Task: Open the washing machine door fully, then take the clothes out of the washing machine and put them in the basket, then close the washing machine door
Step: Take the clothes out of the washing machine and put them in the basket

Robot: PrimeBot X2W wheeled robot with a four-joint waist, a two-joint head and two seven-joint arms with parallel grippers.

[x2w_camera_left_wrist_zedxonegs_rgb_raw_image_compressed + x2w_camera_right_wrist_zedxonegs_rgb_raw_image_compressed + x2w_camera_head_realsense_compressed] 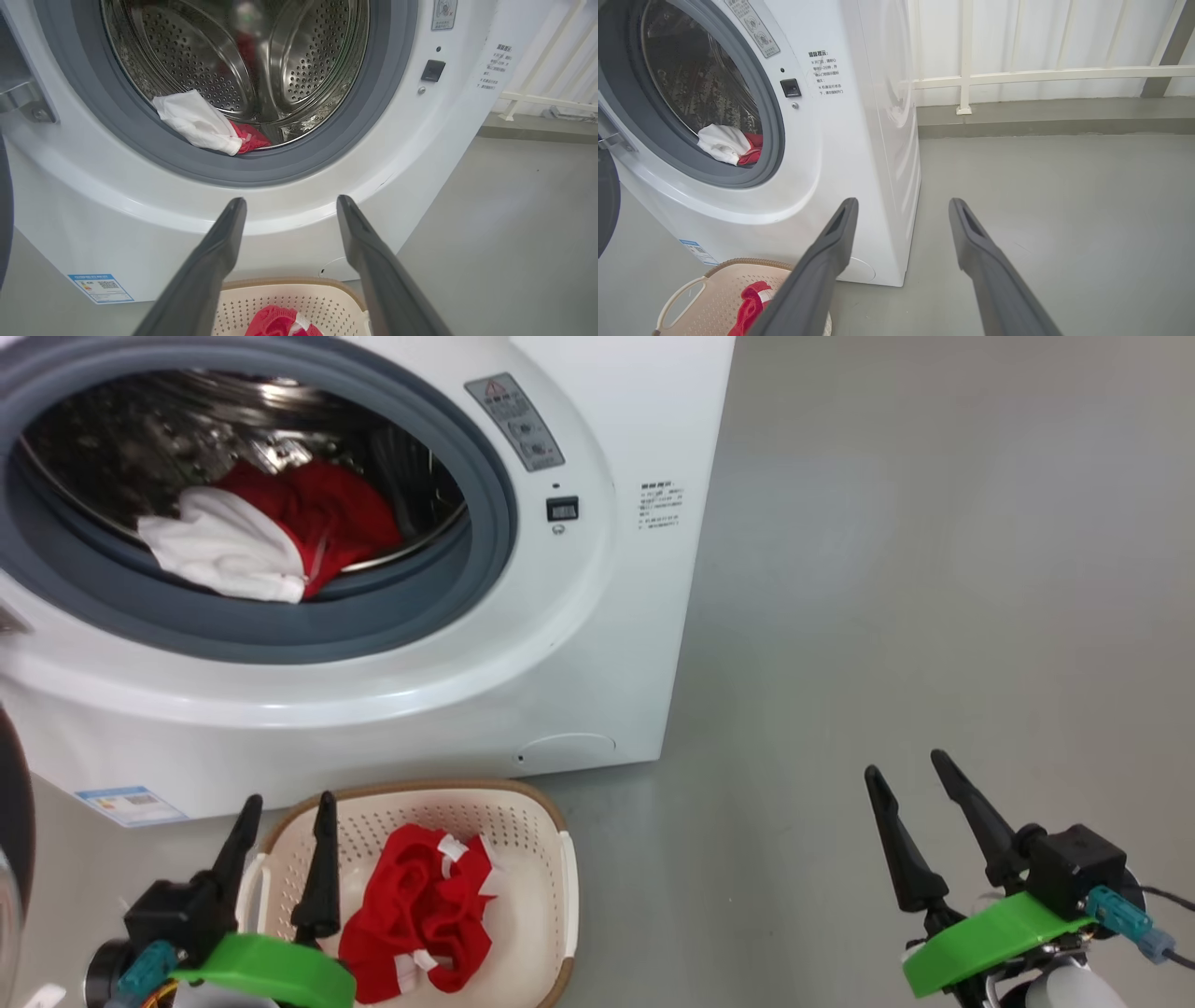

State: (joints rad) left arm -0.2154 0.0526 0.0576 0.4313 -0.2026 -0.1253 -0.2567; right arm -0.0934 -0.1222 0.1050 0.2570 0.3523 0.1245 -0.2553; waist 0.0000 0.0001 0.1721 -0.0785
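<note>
The white washing machine point(607, 616) stands with its round mouth uncovered. Its door point(11, 821) is swung out to the left, and just its dark edge shows. In the steel drum lie clothes: a white garment point(219, 546) in front and a red one point(327, 509) behind it. The cream basket point(439, 787) sits on the floor below the mouth with a red garment point(420, 905) in it. My left gripper point(288, 798) hangs open over the basket's left side, holding nothing. My right gripper point(904, 763) is open above bare floor, right of the machine. In the left wrist view the left gripper point(291, 199) points at the machine's lower front.
A blue label sticker point(131, 803) marks the machine's lower left front, and a round flap point(565, 747) its lower right. Grey floor point(934, 569) stretches to the machine's right. A white railing point(1017, 74) and wall stand behind.
</note>
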